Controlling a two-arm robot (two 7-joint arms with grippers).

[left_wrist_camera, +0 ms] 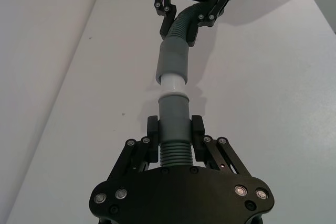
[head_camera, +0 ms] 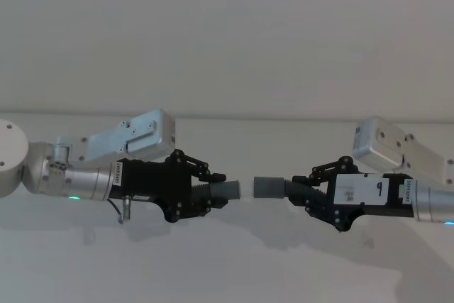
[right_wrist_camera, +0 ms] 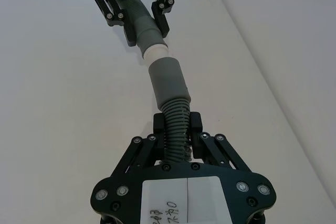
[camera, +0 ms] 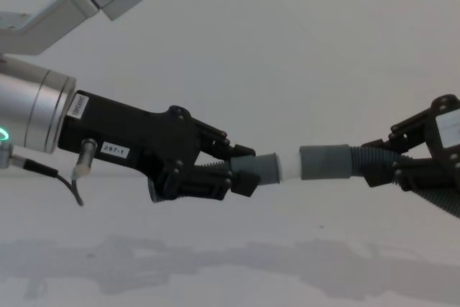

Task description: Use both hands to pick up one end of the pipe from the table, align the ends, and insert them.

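Here the left gripper (head_camera: 206, 191) and right gripper (head_camera: 306, 188) each clamp a ribbed hose piece above the table (head_camera: 227, 267), holding whitish tip (camera: 289, 167) at the grey sleeve (camera: 325, 162) mouth, lined up for insertion

A plain pale wall (head_camera: 227, 33) is rising along the far side. Soft grey shadows (camera: 215, 260) are lying on the near surface.

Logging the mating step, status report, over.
Left end effector shut on whitish-tipped hose. Right end effector shut on sleeve hose. Ends aligned, tip at sleeve mouth. Nothing between.
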